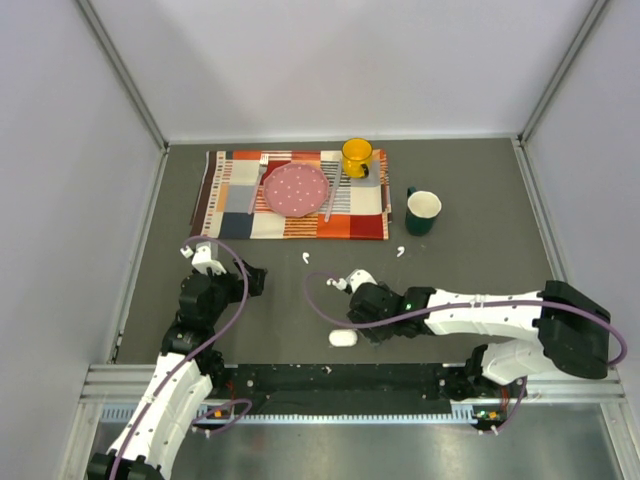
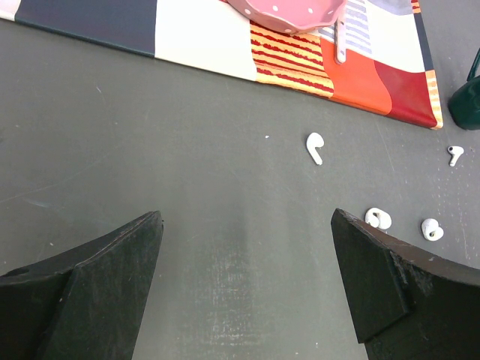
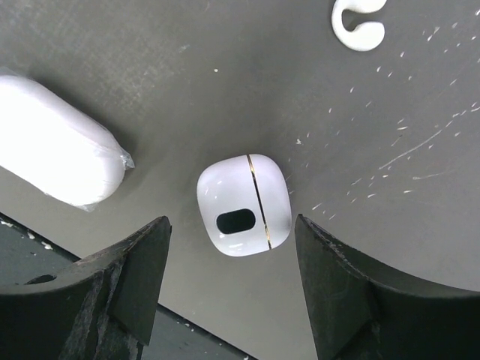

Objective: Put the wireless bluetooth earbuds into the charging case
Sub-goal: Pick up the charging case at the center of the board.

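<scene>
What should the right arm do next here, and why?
Probably lower and close the right fingers on the small white case: it lies shut on the table, lined up between those open fingers, not yet held, and no earbud can go in until it opens.

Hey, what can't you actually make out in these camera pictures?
Right wrist view: one earbud is cut off by the top edge, the long white case by the left edge.
Right wrist view: the small case is shut, so its inside is hidden.
Left wrist view: the green mug is cut off by the right edge.
Top view: the earbuds are too small to tell apart.
</scene>
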Robot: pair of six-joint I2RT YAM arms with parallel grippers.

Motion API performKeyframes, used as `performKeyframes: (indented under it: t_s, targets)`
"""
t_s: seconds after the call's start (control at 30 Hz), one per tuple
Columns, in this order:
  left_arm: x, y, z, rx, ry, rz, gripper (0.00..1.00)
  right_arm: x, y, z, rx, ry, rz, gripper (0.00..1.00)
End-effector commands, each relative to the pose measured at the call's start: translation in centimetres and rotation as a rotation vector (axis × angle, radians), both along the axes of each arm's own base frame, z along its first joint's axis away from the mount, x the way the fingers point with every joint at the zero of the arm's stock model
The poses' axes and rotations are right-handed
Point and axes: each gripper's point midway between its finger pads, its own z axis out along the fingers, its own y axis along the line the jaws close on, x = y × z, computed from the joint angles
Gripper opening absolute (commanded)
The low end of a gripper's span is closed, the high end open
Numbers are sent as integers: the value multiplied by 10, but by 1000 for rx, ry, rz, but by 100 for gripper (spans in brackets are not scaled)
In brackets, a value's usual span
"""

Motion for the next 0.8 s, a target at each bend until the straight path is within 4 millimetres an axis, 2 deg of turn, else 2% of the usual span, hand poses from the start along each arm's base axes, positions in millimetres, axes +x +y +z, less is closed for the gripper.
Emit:
performKeyframes:
  t_s: [0.0, 0.37, 0.47, 0.6, 0.67, 0.77]
  targets:
    - [3, -3, 7, -7, -40, -16, 99, 5, 11, 4, 22, 19, -11, 66]
    - [4, -3, 7, -7, -40, -12, 99, 6, 18, 1, 86, 36, -103, 51]
    - [3, -3, 6, -7, -37, -12, 99, 7, 20, 3, 112, 38, -168, 51]
    - [4, -2, 6, -7, -38, -11, 99, 10, 22, 7, 142, 33, -224, 57]
    - [3, -3, 6, -6, -39, -13, 99, 10, 22, 8, 139, 27, -202, 64]
    - [3, -3, 6, -7, -38, -12, 99, 12, 17, 9, 115, -1, -157, 67]
